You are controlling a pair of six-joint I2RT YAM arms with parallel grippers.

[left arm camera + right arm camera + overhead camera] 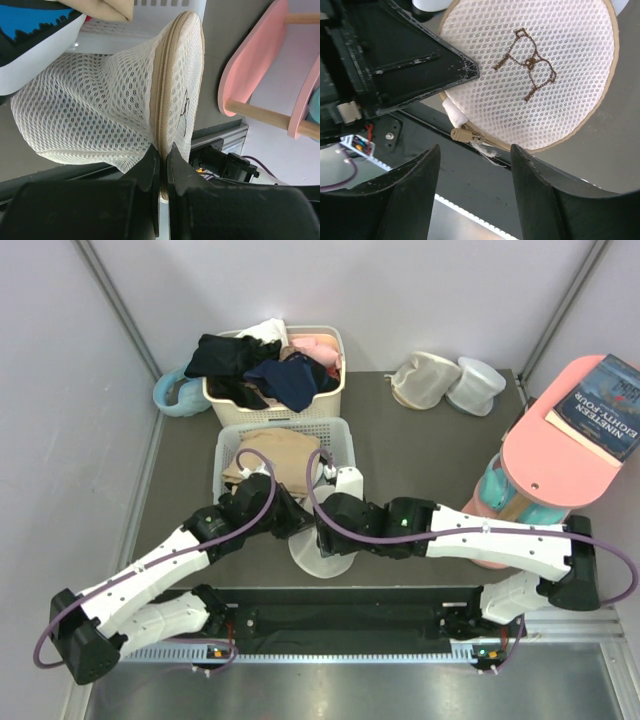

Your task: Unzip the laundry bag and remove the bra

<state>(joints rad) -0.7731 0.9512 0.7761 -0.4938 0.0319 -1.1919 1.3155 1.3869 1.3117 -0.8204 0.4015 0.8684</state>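
Observation:
The round cream mesh laundry bag [320,552] lies at the table's near middle between both arms. In the left wrist view the bag [100,105] stands on edge, its beige zip [161,90] running down into my left gripper [163,152], which is shut on the bag's zipped rim. In the right wrist view the bag's flat face [540,75] shows the bra pictogram [527,62]. A beige zip pull [461,134] sits at the rim, just above my open right gripper [475,152], apart from both fingers. The bra is hidden.
A white basket [334,434] with folded tan cloth stands just behind the bag. A cream basket [323,405] of dark clothes sits behind it. Two round pouches [445,383] lie at the back right. A pink stand [555,455] with a book [600,405] is on the right.

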